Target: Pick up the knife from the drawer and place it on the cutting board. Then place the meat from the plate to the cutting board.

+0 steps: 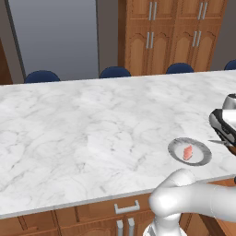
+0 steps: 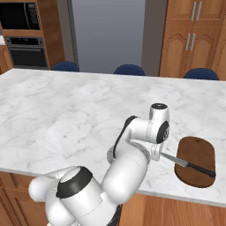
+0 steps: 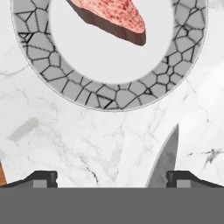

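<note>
Hand view, nearest: the two dark fingertips (image 3: 43,178) sit at the bottom edge, far apart, with bare marble between them. Gripper (image 3: 111,180) jaws spread wide, nothing pinched.

Just above the right-hand fingertip, the grey tip of the knife (image 3: 168,155) blade juts out over the white marble counter (image 3: 52,140), pointing toward the plate, not touching it.

Beyond the blade tip: the plate (image 3: 113,98), cracked-pattern grey rim, light centre. On that centre rests the meat (image 3: 114,15), pinkish-red top with a dark brown side, partly cut off by the frame.

Right base view: white arm folded low over the near counter edge. The knife (image 2: 190,166) lies with its black handle on the cutting board (image 2: 197,160) and its blade reaching off the board's left edge over the marble, toward the hand. Board lies flat near the front right of the counter (image 2: 66,114).

Left base view: plate (image 1: 190,151) near the front right edge of the counter (image 1: 83,129), the meat (image 1: 187,152) on it, upright small chunk. Dark hand at the right frame edge beside the plate; a blade tip shows just below it.

Far side: blue chair backs (image 1: 115,72) along the counter, wooden cabinets (image 1: 170,32) behind, an oven (image 2: 25,44) at far left in the right base view.
</note>
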